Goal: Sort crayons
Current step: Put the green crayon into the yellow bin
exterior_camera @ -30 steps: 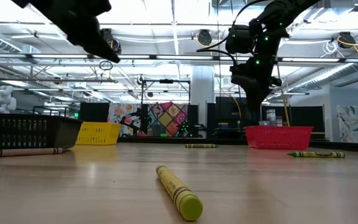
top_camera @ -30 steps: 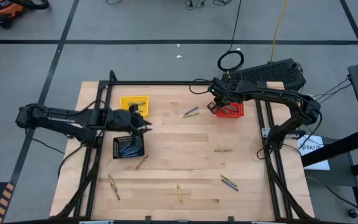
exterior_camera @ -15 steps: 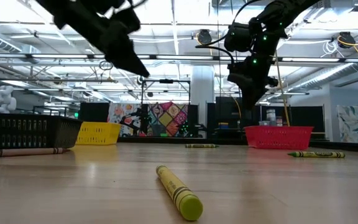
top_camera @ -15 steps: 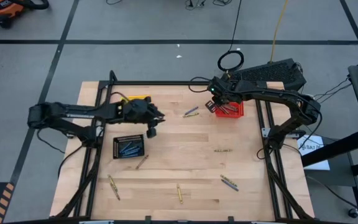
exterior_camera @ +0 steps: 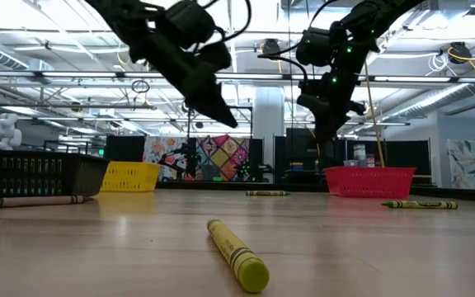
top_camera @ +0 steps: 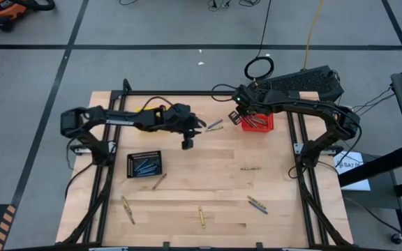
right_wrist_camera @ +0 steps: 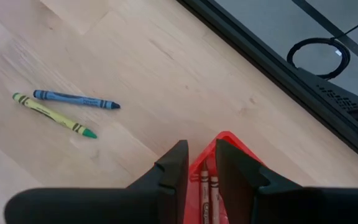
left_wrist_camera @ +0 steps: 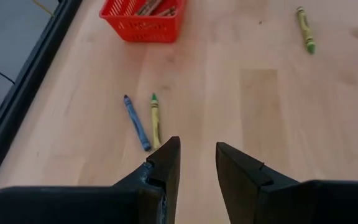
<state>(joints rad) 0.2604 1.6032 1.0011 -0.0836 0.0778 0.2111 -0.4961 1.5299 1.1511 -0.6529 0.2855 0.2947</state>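
Crayons lie scattered on the wooden table. A blue crayon [left_wrist_camera: 137, 122] and a yellow crayon [left_wrist_camera: 155, 118] lie side by side just ahead of my left gripper [left_wrist_camera: 197, 158], which hovers open and empty above the table [top_camera: 190, 136]. My right gripper [right_wrist_camera: 202, 163] hangs open and empty over the left rim of the red basket [top_camera: 258, 124], which holds brown-red crayons [right_wrist_camera: 207, 186]. The black basket [top_camera: 144, 164] holds blue crayons. The yellow basket [exterior_camera: 130, 176] is mostly hidden under my left arm in the high view.
Loose crayons lie near the black basket [top_camera: 159, 181], at the near left [top_camera: 128, 209], near centre [top_camera: 202, 216], near right [top_camera: 257, 204] and mid right [top_camera: 250, 168]. A dark frame [top_camera: 187, 94] runs along the table's far and side edges.
My left gripper has swung from above the black basket toward the table's right and far side, sinking a little, and now hangs close to the blue and yellow crayon pair. Its fingers stay open. No crayon or basket has moved.
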